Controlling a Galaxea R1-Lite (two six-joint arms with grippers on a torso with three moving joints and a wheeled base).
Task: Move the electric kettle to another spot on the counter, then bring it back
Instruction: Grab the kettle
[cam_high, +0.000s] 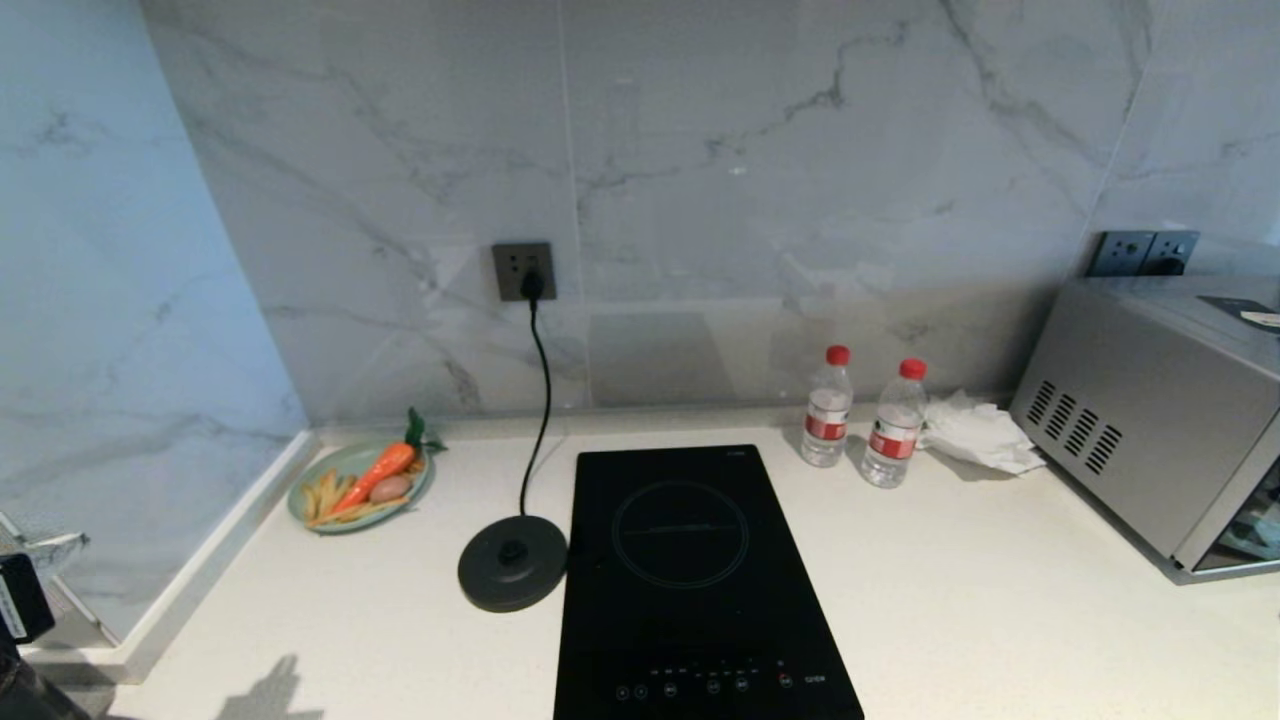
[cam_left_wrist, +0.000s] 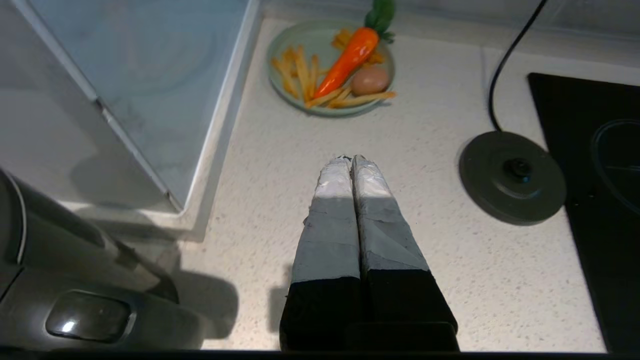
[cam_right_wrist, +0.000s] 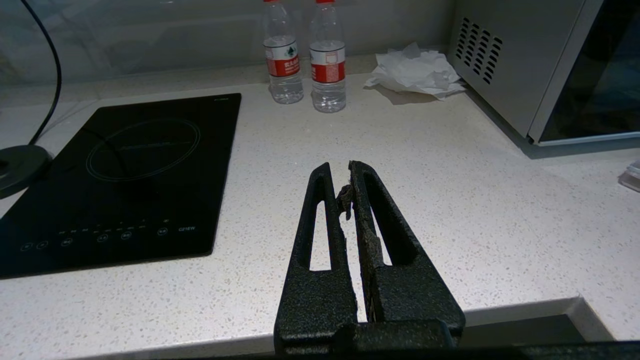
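With our left gripper (cam_left_wrist: 352, 159) clenched empty beside the electric kettle (cam_left_wrist: 75, 280), we risk knocking it off the counter (cam_left_wrist: 280, 150).

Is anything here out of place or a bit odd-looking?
Yes. The corded base disc sits bare beside the induction hob; the electric kettle stands off it, at the counter's near-left corner. A crumpled white tissue lies by the microwave.

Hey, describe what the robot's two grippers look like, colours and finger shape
The left gripper has two long tapering fingers wrapped in white and grey tape over black bases. The right gripper is bare rough black, each finger with a long slot, its inner pads looking frayed.
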